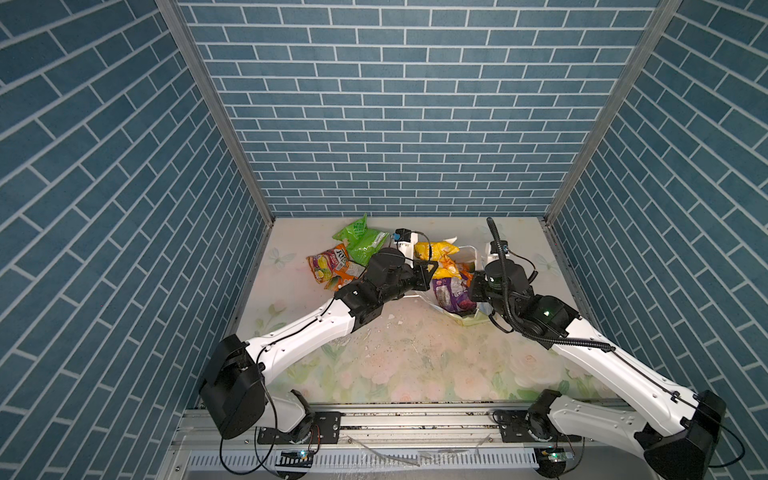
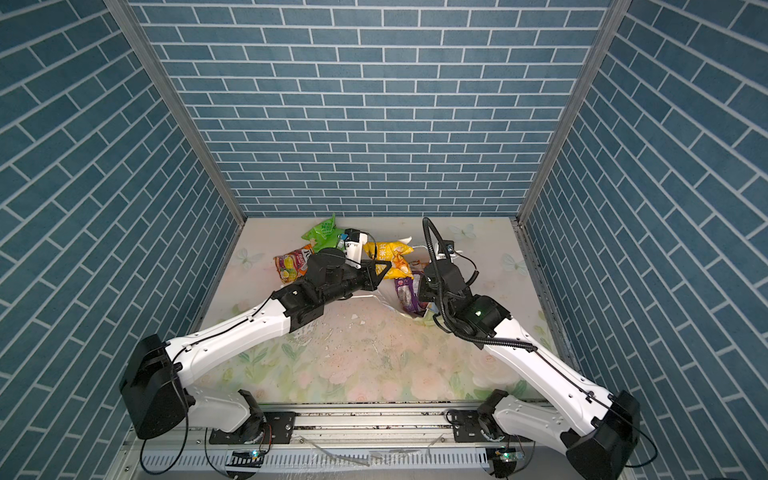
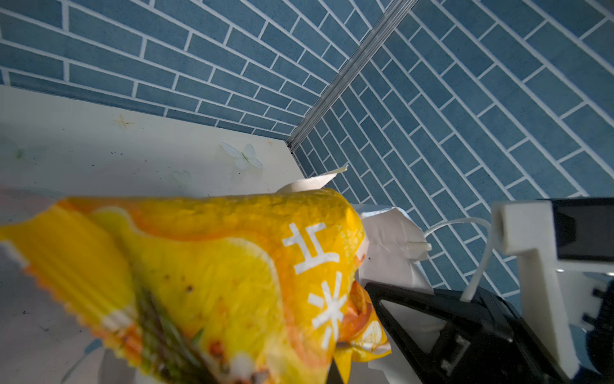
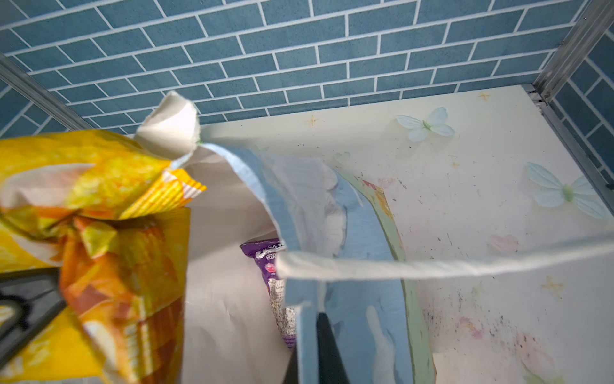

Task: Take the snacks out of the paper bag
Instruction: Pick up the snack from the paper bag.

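Soft even light, blurry yellow packet

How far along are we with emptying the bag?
Done: green packet and fruit-print packet lie on the table, outside the bag. In hand: left gripper is shut on the yellow packet at the bag's mouth; right gripper pinches the bag's edge. Remaining: purple packet inside, and an orange packet at the mouth.

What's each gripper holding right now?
Left gripper: closed on the yellow packet.
Right gripper: closed, pinching the wall of the paper bag.
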Motion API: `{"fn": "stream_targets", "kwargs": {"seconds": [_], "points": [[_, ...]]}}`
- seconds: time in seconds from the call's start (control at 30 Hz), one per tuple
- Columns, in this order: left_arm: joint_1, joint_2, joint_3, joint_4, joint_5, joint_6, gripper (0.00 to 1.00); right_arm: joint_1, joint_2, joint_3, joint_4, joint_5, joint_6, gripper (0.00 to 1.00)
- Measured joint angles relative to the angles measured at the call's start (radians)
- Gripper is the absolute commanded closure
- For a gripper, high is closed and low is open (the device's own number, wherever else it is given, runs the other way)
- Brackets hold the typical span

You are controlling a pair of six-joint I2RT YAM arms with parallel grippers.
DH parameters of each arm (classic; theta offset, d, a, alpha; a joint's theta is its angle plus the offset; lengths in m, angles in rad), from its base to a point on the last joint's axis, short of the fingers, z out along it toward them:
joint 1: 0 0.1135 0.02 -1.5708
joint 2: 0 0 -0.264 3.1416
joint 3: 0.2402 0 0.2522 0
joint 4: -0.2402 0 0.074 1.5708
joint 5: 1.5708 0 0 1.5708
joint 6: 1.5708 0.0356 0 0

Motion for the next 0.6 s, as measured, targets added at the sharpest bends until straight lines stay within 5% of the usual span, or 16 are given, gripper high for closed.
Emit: {"fn": "stream_targets", "kwargs": {"seconds": [0.6], "points": [[0.047,-0.114,0.005,-0.063,0.035,-0.035,1.0,0.0,-0.026,-0.003,-0.006,0.027,0.003,1.0]]}}
